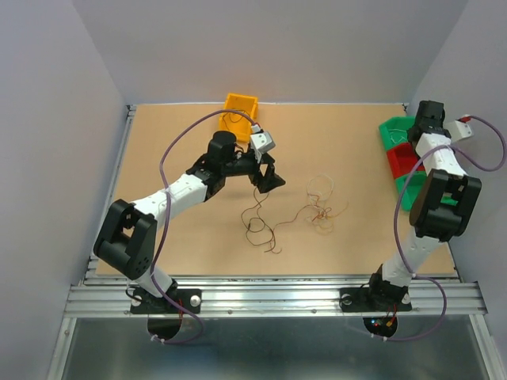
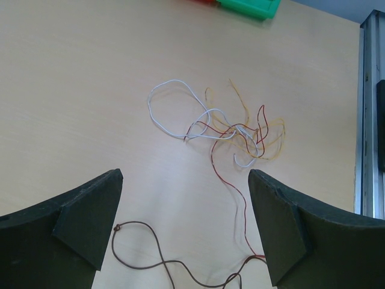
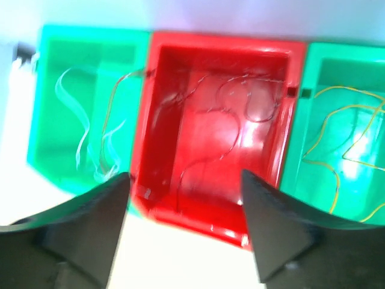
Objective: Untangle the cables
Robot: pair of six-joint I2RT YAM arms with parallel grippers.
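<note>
A tangle of whitish, tan-yellow and red cables (image 2: pixel 234 129) lies on the table ahead of my left gripper (image 2: pixel 185 198); in the top view this tangle (image 1: pixel 321 207) is right of centre. A dark brown cable (image 2: pixel 150 256) curls on the table between the open left fingers, untouched, and joins a red strand; it also shows in the top view (image 1: pixel 257 223). The left gripper (image 1: pixel 265 177) hovers open and empty above it. My right gripper (image 3: pixel 185 192) is open and empty over a red bin (image 3: pixel 219 42) holding thin wires (image 3: pixel 240 102).
Green bins flank the red one: the left (image 3: pixel 45 90) holds whitish wires, the right (image 3: pixel 313 60) yellow wires. These bins (image 1: pixel 402 158) stand at the table's right edge, under the right gripper (image 1: pixel 420 125). An orange bin (image 1: pixel 239 111) stands at the back.
</note>
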